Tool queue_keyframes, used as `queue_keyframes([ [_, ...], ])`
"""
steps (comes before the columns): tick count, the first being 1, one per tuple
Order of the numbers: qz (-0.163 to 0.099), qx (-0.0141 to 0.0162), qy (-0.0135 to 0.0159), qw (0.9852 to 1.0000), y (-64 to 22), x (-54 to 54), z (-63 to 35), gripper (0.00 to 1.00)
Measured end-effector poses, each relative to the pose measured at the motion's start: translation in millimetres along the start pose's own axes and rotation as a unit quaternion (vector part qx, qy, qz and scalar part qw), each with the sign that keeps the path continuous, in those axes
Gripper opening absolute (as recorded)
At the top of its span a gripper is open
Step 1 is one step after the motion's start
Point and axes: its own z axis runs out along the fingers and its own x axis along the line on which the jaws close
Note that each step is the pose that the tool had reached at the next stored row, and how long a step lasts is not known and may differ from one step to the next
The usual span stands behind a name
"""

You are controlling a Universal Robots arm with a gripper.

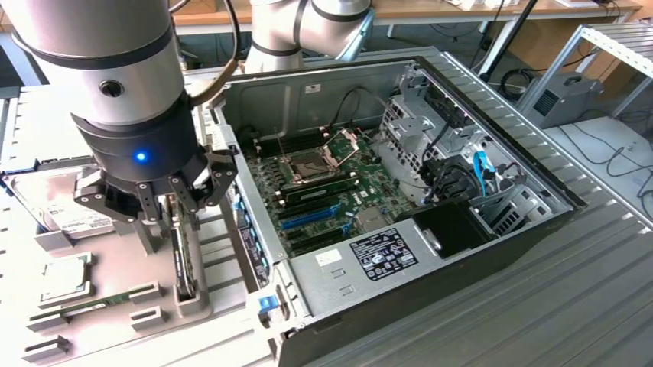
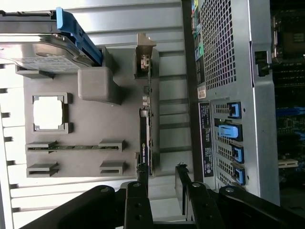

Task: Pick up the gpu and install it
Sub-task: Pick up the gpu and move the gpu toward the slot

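The gpu (image 2: 145, 138) is a thin dark card standing on its edge in a slot of the grey parts holder (image 2: 90, 129), with its metal end bracket (image 2: 144, 57) at the far end. In the exterior view the gpu (image 1: 183, 264) stands at the holder's side nearest the computer case. My gripper (image 1: 171, 222) hangs just above the gpu and is open. In the wrist view my gripper (image 2: 162, 179) has nothing between its black fingers (image 2: 142, 177). One finger lines up with the card's near end, the other sits off to the case side.
The holder also carries a silver hard drive (image 2: 43, 52) with a blue rail, a square processor (image 2: 47, 113) and a green memory stick (image 2: 71, 147). The open computer case (image 1: 408, 191) lies close on the exterior view's right, its rear panel (image 2: 228, 95) beside the gpu.
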Motion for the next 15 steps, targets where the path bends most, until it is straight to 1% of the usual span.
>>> queue_keyframes([
  [15,0.000,0.0000,0.0000,1.0000,-0.3,0.4,6.6,0.36],
])
